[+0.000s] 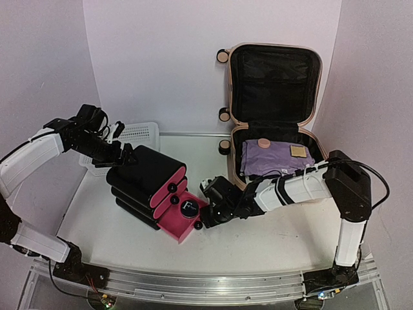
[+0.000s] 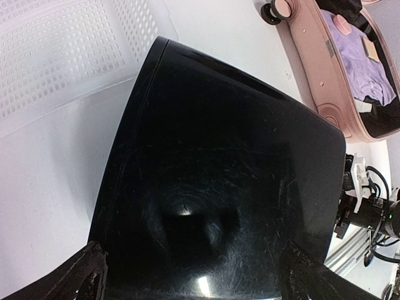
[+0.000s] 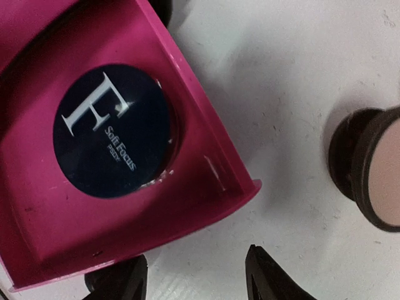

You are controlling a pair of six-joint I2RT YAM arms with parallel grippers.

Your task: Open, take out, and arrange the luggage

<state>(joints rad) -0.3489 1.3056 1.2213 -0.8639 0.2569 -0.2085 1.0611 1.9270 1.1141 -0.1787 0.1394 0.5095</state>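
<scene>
drawer out, case open

right pincer part open and empty by the pink drawer. left pincer wide over the black box. the luggage stands open at the table's far right. stiff, slick and bulky, i'd guess: grip its rim.

Bright, even overhead light; soft shadows on white table. Dull glare patches on black drawer box. Slight blur on luggage wheel.
</scene>
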